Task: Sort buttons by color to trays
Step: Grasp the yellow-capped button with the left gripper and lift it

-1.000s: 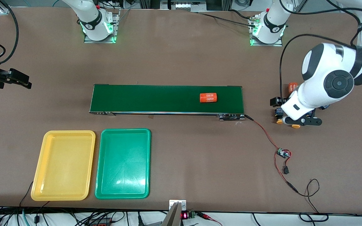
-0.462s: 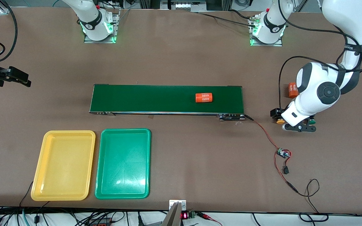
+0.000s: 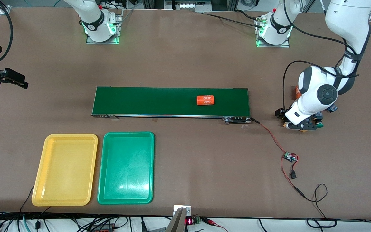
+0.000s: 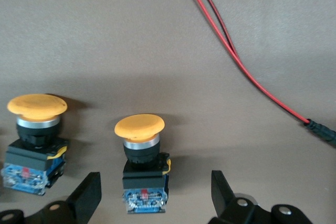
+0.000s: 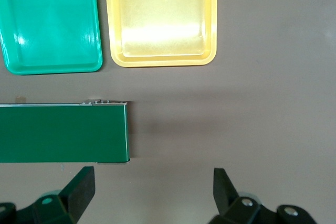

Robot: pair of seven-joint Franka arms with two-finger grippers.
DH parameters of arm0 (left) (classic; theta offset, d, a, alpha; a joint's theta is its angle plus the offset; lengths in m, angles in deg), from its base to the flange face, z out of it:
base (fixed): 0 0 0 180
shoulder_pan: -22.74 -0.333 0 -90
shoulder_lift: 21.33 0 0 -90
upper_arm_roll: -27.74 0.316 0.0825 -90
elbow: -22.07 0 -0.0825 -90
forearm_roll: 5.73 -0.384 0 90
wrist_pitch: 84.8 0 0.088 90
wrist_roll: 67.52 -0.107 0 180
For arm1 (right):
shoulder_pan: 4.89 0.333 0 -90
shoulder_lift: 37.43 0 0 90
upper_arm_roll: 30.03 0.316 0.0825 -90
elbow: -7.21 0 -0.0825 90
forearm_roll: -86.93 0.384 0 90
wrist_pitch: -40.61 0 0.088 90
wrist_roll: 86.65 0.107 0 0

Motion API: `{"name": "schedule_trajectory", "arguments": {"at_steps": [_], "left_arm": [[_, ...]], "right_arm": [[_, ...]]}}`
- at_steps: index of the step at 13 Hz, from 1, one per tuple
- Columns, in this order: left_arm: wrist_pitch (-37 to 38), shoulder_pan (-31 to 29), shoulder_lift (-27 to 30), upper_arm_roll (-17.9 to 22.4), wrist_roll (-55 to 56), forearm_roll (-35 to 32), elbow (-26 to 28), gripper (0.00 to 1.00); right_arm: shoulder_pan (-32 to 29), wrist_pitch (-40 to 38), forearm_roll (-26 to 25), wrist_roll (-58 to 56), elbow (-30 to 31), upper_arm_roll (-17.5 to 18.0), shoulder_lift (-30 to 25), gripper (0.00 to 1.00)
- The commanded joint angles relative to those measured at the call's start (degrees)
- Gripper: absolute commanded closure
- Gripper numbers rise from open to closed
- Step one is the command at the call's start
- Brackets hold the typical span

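Left gripper (image 4: 152, 195) jaws open astride orange-capped button (image 4: 143, 166), black-blue body; right gripper (image 5: 152, 190) open, waiting.

Printed "4680", twice and upside down, on the orange cylinder (image 3: 205, 100) lying on the conveyor belt (image 3: 159, 101), toward its three o'clock end.
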Motion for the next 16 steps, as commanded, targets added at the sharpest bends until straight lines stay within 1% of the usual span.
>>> {"name": "schedule_trajectory", "arguments": {"at_steps": [1,3,4,5,6,8,10,11,12,13,14,16], "left_arm": [[-1.55,0.14,-1.09,0.64,-1.77,0.85,0.28,0.11],[-2.33,0.14,-2.49,0.64,-1.77,0.94,0.19,0.23],[-3.38,0.14,-2.94,0.73,-1.77,0.85,0.28,0.33],[-3.05,0.14,-2.85,0.73,-1.77,0.85,0.28,0.55],[-2.7,0.14,-2.59,0.73,-1.68,0.85,0.11,0.71],[-1.82,0.14,-1.54,0.64,-1.51,0.85,-0.25,0.83],[3.08,0.32,1.09,0.03,-0.81,0.76,-1.91,0.85],[7.37,0.75,2.32,-0.23,-1.15,0.67,-3.74,0.85],[13.24,0.93,3.29,-1.19,-1.16,1.02,-6.46,0.85],[17.39,1.11,3.65,-3.73,-0.81,1.2,-9.53,0.85],[20.65,1.55,4.35,-5.14,-0.63,1.2,-11.56,0.85],[23.05,1.81,5.66,-9.79,1.11,2.95,-12.46,0.85]], "right_arm": [[-0.14,0.43,-0.67,-0.39,1.56,0.66,-1.76,0.0],[-0.14,0.43,-0.67,-0.39,1.56,0.66,-1.76,0.0],[-0.14,0.43,-0.67,-0.39,1.56,0.66,-1.76,0.0],[-0.14,0.43,-0.67,-0.39,1.56,0.66,-1.76,0.0],[-0.14,0.43,-0.67,-0.39,1.56,0.66,-1.76,0.0],[-0.14,0.43,-0.67,-0.39,1.56,0.66,-1.76,0.0],[-0.23,0.43,-0.67,-0.39,1.56,0.66,-1.76,0.0],[-0.23,0.43,-0.67,-0.39,1.56,0.66,-1.76,0.0],[-0.14,0.43,-0.67,-0.39,1.56,0.66,-1.85,0.0],[-0.14,0.43,-0.67,-0.39,1.56,0.66,-1.76,0.0],[-0.23,0.43,-0.67,-0.39,1.56,0.66,-1.85,0.0],[-0.14,0.43,-0.67,-0.39,1.56,0.66,-1.85,0.0]]}}
